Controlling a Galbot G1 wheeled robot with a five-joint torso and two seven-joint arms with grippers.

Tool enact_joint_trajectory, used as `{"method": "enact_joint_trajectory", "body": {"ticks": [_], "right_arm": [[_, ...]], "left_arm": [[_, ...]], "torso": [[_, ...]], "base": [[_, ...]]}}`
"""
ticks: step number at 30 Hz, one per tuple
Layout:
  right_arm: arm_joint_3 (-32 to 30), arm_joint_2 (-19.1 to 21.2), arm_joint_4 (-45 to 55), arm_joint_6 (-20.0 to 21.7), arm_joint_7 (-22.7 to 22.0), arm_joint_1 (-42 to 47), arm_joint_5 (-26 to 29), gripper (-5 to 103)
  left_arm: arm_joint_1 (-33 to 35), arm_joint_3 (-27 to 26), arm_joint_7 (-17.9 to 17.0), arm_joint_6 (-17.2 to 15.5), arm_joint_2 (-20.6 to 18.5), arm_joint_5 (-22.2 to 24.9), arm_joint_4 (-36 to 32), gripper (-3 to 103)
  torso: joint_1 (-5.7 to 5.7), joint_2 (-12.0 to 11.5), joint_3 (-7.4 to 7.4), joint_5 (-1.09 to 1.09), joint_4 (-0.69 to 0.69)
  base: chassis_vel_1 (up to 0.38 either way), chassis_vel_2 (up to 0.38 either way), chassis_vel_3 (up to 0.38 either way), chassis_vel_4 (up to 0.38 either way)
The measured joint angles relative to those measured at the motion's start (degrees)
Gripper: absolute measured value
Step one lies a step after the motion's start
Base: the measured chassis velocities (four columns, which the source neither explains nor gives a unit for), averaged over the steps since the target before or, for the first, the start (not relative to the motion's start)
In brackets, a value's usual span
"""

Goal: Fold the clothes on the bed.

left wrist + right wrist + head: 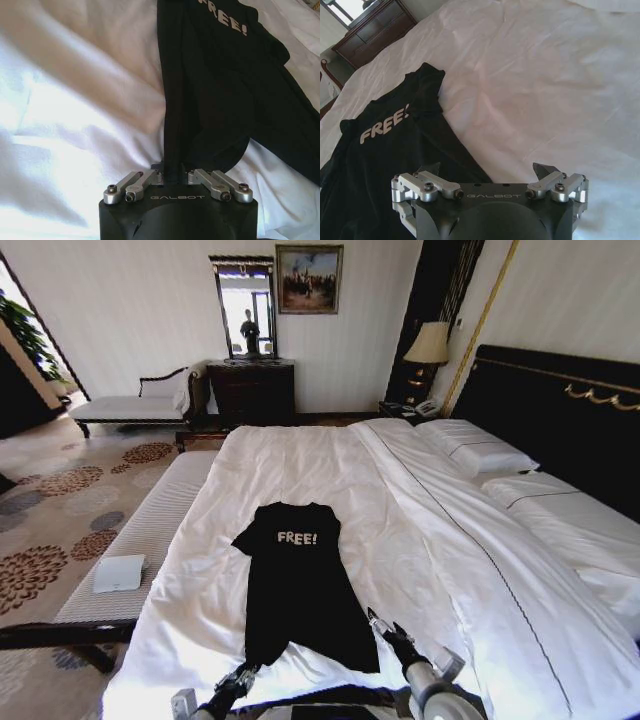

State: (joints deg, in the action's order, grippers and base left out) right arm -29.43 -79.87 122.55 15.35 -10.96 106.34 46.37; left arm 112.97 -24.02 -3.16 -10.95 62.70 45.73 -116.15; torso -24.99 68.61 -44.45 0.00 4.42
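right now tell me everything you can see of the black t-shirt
The black T-shirt is soft, short-sleeved, with white "FREE!" on the chest. It lies face up and mostly flat on the white bed, collar toward the far end and hem toward the robot. The left gripper is closing its jaws on the left hem corner, bunching it; the right gripper sits open over the right hem corner.

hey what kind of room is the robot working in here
Most likely a hotel bedroom: a very large bed with white linen and a dark headboard, a bedside lamp, and a framed painting above a dark dresser.
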Motion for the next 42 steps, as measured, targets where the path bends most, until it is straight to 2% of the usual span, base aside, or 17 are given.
{"method": "enact_joint_trajectory", "body": {"ticks": [1, 2, 3, 4, 5, 7, 16, 23, 24, 27, 29, 30, 32, 33, 36, 38, 42], "right_arm": [[0.3, -0.3, 0.3, 0.3, -0.2, 0.4, 0.4, 100], [0.3, -0.3, 0.3, 0.3, -0.2, 0.4, 0.4, 100], [0.6, -0.6, 0.7, 0.8, -0.5, 0.8, 1.0, 100], [0.8, -0.9, 1.0, 1.1, -0.7, 1.2, 1.5, 100], [1.0, -1.1, 1.1, 1.5, -0.9, 1.8, 1.7, 100], [1.2, -1.4, 1.2, 2.0, -1.0, 3.3, 1.8, 100], [0.8, -1.4, -1.8, 2.1, 0.6, 7.9, -0.6, 100], [0.9, -2.5, -5.2, 2.4, 1.7, 6.8, 0.2, 101], [1.1, -2.8, -5.4, 2.5, 2.0, 6.6, 0.4, 97], [1.7, -3.4, -5.8, 2.7, 2.2, 6.0, 0.7, 94], [2.2, -3.9, -6.3, 2.8, 2.2, 5.5, 1.2, 83], [2.2, -3.9, -6.3, 2.8, 2.2, 5.5, 1.2, 83], [2.8, -4.2, -6.4, 2.8, 2.6, 5.7, 1.4, 73], [2.8, -4.2, -6.4, 2.8, 2.6, 5.7, 1.4, 73], [3.2, -5.2, -6.4, 2.3, 2.8, 6.0, 1.4, 56], [3.2, -5.4, -6.5, 2.2, 2.8, 6.0, 1.4, 56], [3.1, -5.9, -7.2, 1.7, 2.9, 5.6, 1.3, 34]], "left_arm": [[0.1, -0.2, 0.0, 0.0, 0.0, 0.3, 0.0, 14], [0.1, -0.2, 0.0, 0.0, 0.0, 0.3, 0.0, 14], [0.2, -0.4, 0.0, 0.1, 0.0, 0.6, 0.0, 10], [0.3, -0.6, 0.0, 0.1, 0.0, 1.0, -0.1, 10], [0.4, -0.8, 0.0, 0.2, 0.0, 1.4, -0.2, 4], [0.6, -1.4, 0.0, 0.4, 0.0, 2.3, -0.6, 0], [1.2, -3.5, -0.2, 1.1, 0.0, 4.9, -1.6, 0], [1.7, -4.2, -0.3, 1.4, 0.1, 5.1, -2.1, 0], [1.8, -4.3, -0.3, 1.4, 0.2, 5.1, -2.4, 0], [2.0, -4.5, -0.3, 1.4, 0.3, 5.2, -2.6, 0], [2.1, -4.8, -0.3, 1.6, 0.4, 5.3, -2.7, 0], [2.1, -4.8, -0.3, 1.6, 0.4, 5.3, -2.7, 0], [2.3, -5.0, -0.4, 1.7, 0.5, 5.3, -2.7, 0], [2.3, -5.0, -0.4, 1.7, 0.5, 5.3, -2.7, 0], [2.3, -4.9, -0.4, 1.8, 1.0, 5.3, -2.6, 0], [2.3, -4.9, -0.4, 1.8, 1.1, 5.3, -2.5, 0], [2.4, -4.8, -0.4, 1.9, 1.3, 5.2, -2.4, 0]], "torso": [[0.0, 0.0, 0.0, 0.0, 0.0], [0.0, 0.0, 0.0, 0.0, 0.0], [0.0, 0.0, 0.0, 0.0, 0.0], [0.0, 0.0, 0.0, 0.0, 0.0], [0.0, 0.0, 0.0, 0.0, 0.0], [0.0, 0.0, 0.0, 0.0, 0.0], [0.0, 0.0, 0.0, 0.0, 0.0], [0.0, 0.0, 0.0, 0.0, 0.0], [0.0, 0.0, 0.0, 0.0, 0.0], [0.0, 0.0, 0.0, 0.0, 0.0], [0.0, 0.0, 0.01, 0.0, 0.0], [0.0, 0.0, 0.01, 0.0, 0.0], [0.0, 0.0, 0.0, 0.0, 0.0], [0.0, 0.0, 0.0, 0.0, 0.0], [0.0, 0.0, 0.01, 0.0, 0.0], [0.0, 0.0, 0.01, 0.0, 0.0], [0.0, 0.0, 0.0, 0.0, 0.0]], "base": [[0.0, 0.0, 0.0, 0.0], [0.0, 0.0, 0.0, 0.0], [0.0, 0.0, 0.0, 0.0], [0.0, 0.0, 0.0, 0.0], [0.0, 0.0, 0.0, 0.0], [0.0, 0.0, 0.0, 0.0], [0.0, 0.0, 0.0, 0.0], [0.0, 0.0, 0.0, 0.0], [0.0, 0.0, 0.0, 0.0], [0.0, 0.0, 0.0, 0.0], [0.0, 0.0, 0.0, 0.0], [0.0, 0.0, 0.0, 0.0], [0.0, 0.0, 0.0, 0.0], [0.0, 0.0, 0.0, 0.0], [0.0, 0.0, 0.0, 0.0], [0.0, 0.0, 0.0, 0.0], [0.0, 0.0, 0.0, 0.0]]}}
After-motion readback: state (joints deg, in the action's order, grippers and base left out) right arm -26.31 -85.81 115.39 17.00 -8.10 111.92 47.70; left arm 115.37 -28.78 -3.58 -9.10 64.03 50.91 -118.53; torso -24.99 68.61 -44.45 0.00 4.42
